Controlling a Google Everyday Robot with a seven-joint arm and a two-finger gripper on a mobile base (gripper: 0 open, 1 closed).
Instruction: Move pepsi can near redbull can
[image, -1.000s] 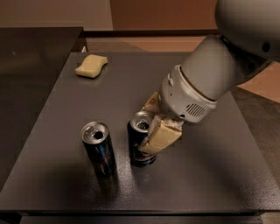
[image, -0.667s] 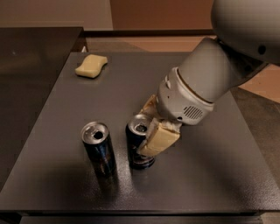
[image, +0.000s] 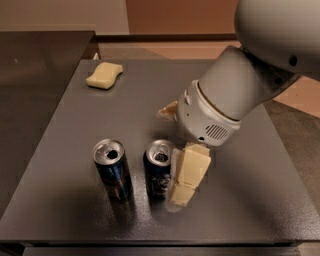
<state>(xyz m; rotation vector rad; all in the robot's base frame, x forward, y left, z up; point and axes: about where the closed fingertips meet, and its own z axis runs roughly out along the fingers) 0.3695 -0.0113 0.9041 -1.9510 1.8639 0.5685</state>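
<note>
Table: sponge at upper left, well apart from the cans. Lower centre, upright and side by side: redbull can on the left, pepsi can just beside it on the right. Gripper close against the pepsi can's right side; arm entering from upper right.

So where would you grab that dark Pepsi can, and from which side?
Probably grip the pepsi can around the middle of its round wall, coming from the right in this view: it stands upright, and the redbull can stands close on its left. The gripper is at its right side.
</note>
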